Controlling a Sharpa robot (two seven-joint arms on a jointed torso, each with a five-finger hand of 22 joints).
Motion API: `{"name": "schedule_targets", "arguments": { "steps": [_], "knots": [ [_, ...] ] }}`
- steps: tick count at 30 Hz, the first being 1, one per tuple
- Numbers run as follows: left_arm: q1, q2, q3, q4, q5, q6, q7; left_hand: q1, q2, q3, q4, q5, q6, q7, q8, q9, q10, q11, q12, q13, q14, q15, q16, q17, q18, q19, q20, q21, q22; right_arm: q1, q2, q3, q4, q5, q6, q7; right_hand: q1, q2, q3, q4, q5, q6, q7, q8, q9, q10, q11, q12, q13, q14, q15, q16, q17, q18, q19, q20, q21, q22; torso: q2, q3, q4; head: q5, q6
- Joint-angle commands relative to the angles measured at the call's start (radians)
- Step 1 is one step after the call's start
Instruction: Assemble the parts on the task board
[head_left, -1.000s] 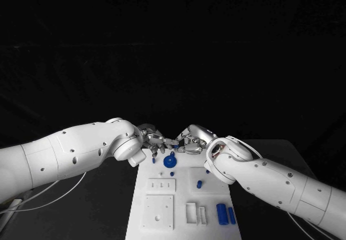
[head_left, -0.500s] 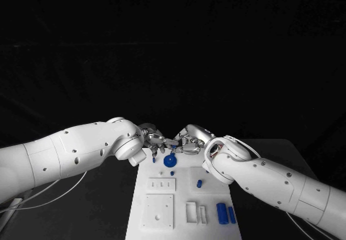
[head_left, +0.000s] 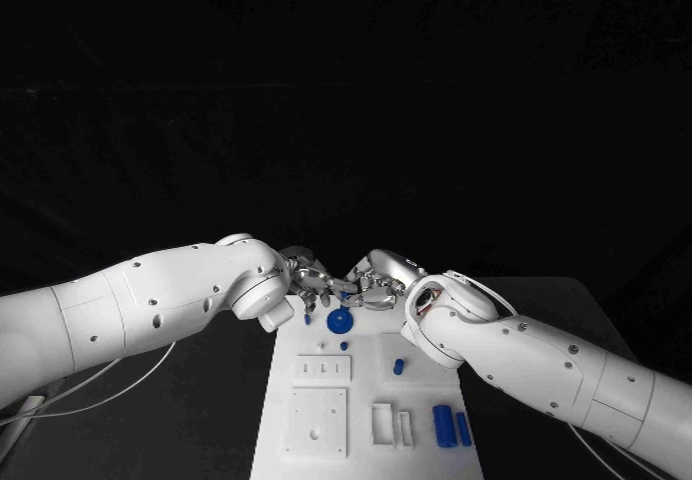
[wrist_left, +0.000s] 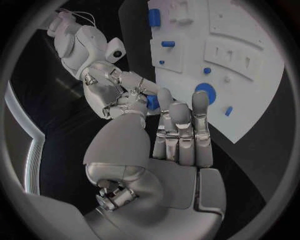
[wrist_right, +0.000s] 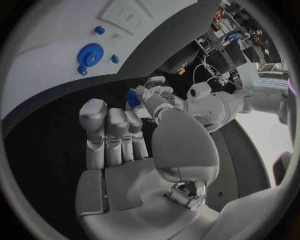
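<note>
Over the far end of the white task board (head_left: 325, 400) my left hand (head_left: 307, 276) and right hand (head_left: 378, 282) meet fingertip to fingertip. A small blue part (head_left: 343, 295) sits between them, and fingers of both hands close on it. In the left wrist view the blue part (wrist_left: 152, 102) lies between my left hand's fingertips (wrist_left: 167, 100) and the right hand (wrist_left: 112, 95). The right wrist view has the blue part (wrist_right: 132, 97) at the left hand's fingertips (wrist_right: 149, 92), just past my right hand (wrist_right: 119, 145). A blue gear (head_left: 339, 321) lies flat on the board below the hands.
Small blue pegs (head_left: 343, 347) (head_left: 398, 367) stand on the board's middle, another peg (head_left: 307, 320) left of the gear. Two blue cylinders (head_left: 443, 424) lie at the near right corner beside white blocks (head_left: 392, 426). The black table (head_left: 216, 400) flanks the board.
My right hand has edged a little left, closer to the left hand. The blue part stays between the fingertips; the board's parts have not moved.
</note>
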Motion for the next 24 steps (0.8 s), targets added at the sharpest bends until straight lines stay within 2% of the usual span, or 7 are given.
{"name": "schedule_targets", "arguments": {
  "steps": [1, 5, 9, 13, 17, 19, 24],
  "knots": [
    [0.001, 0.005, 0.001, 0.003, -0.007, 0.013, 0.002, 0.020, 0.031, -0.001, -0.025, 0.033, -0.001, -0.006, -0.003, -0.002, 0.033, 0.000, -0.001, 0.002, -0.004, -0.001, 0.006, -0.001, -0.006, 0.010, 0.000, -0.009, 0.006, 0.000, 0.004, -0.001, 0.001, -0.010, 0.017, 0.001, 0.001, 0.007, -0.002, 0.003, 0.006, 0.004, 0.001, 0.005, 0.001, 0.000, -0.003, 0.003, 0.001, 0.005, -0.002, -0.001, 0.000, 0.006, 0.047, -0.003, 0.006, 0.100, 0.001, -0.0001, -0.0002, -0.001, -0.003],
    [0.001, 0.002, 0.001, 0.004, -0.008, 0.011, 0.004, 0.049, 0.065, -0.007, -0.059, 0.068, 0.002, -0.011, -0.002, -0.005, 0.033, -0.003, -0.002, 0.002, -0.004, -0.003, 0.007, 0.000, -0.007, 0.012, -0.002, -0.014, 0.014, 0.000, 0.005, -0.003, -0.003, -0.011, 0.022, 0.001, 0.001, 0.007, -0.002, 0.003, 0.006, 0.004, 0.001, 0.005, 0.001, 0.000, -0.003, 0.003, 0.001, 0.005, -0.002, -0.001, 0.000, 0.006, 0.047, -0.003, 0.006, 0.100, 0.000, -0.0003, -0.0004, -0.002, -0.003],
    [0.001, 0.000, 0.001, 0.005, -0.009, 0.007, 0.008, 0.092, 0.101, 0.013, -0.104, 0.159, 0.009, -0.021, 0.000, 0.022, 0.033, -0.007, -0.003, 0.002, -0.005, -0.006, 0.010, 0.001, -0.010, 0.012, -0.005, -0.017, 0.022, 0.000, 0.006, -0.007, -0.007, -0.011, 0.027, 0.000, 0.001, 0.007, -0.002, 0.003, 0.006, 0.004, 0.001, 0.005, 0.001, 0.000, -0.003, 0.003, 0.001, 0.005, -0.002, -0.001, 0.000, 0.006, 0.047, -0.003, 0.006, 0.100, 0.000, 0.0003, 0.0011, -0.002, -0.005],
    [0.001, -0.002, 0.001, 0.007, -0.009, 0.008, 0.009, 0.104, 0.116, 0.028, -0.132, 0.182, 0.008, -0.022, 0.002, 0.058, 0.033, -0.008, -0.003, 0.001, -0.006, -0.007, 0.012, 0.003, -0.011, 0.012, -0.006, -0.020, 0.031, 0.000, 0.006, -0.009, -0.008, -0.011, 0.029, 0.000, 0.001, 0.007, -0.002, 0.003, 0.006, 0.004, 0.001, 0.005, 0.001, 0.000, -0.003, 0.003, 0.001, 0.005, -0.002, -0.001, 0.000, 0.006, 0.047, -0.003, 0.006, 0.100, 0.001, 0.0006, 0.0009, -0.001, -0.006],
    [0.001, -0.004, 0.001, 0.008, -0.008, 0.021, 0.009, 0.087, 0.119, 0.049, -0.164, 0.222, 0.022, -0.032, 0.012, 0.176, 0.034, -0.011, -0.003, 0.001, -0.008, -0.009, 0.015, 0.005, -0.012, 0.012, -0.008, -0.027, 0.046, 0.000, 0.006, -0.010, -0.011, -0.011, 0.031, -0.001, 0.001, 0.008, -0.005, 0.004, 0.006, 0.005, 0.001, 0.005, 0.002, -0.002, -0.003, 0.001, 0.000, 0.005, -0.002, -0.002, -0.001, 0.006, 0.047, -0.003, 0.005, 0.100, 0.000, 0.0004, -0.0003, 0.000, -0.006],
    [0.001, -0.004, 0.001, 0.008, -0.008, 0.029, 0.008, 0.071, 0.118, 0.062, -0.172, 0.227, 0.029, -0.037, 0.013, 0.277, 0.034, -0.012, 0.001, 0.003, -0.010, -0.010, 0.020, 0.008, -0.014, 0.013, -0.009, -0.032, 0.057, 0.000, 0.006, -0.011, -0.012, -0.012, 0.031, -0.002, 0.001, 0.008, -0.005, 0.004, 0.006, 0.005, 0.001, 0.005, 0.002, -0.002, -0.003, 0.001, 0.000, 0.005, -0.002, -0.002, -0.001, 0.006, 0.047, -0.003, 0.005, 0.100, 0.001, 0.0002, -0.0008, 0.000, -0.007],
    [0.001, -0.006, 0.001, 0.008, -0.007, 0.037, 0.006, 0.052, 0.116, 0.082, -0.177, 0.234, 0.040, -0.043, 0.001, 0.416, 0.034, -0.014, 0.012, 0.010, -0.012, -0.013, 0.031, 0.014, -0.016, 0.018, -0.011, -0.046, 0.081, 0.000, 0.005, -0.011, -0.014, -0.013, 0.030, -0.003, 0.001, 0.008, -0.005, 0.004, 0.006, 0.005, 0.001, 0.005, 0.002, -0.002, -0.003, 0.001, 0.000, 0.005, -0.002, -0.002, -0.001, 0.006, 0.047, -0.003, 0.005, 0.100, 0.001, 0.0015, -0.0004, 0.001, -0.006]
  ]
}}
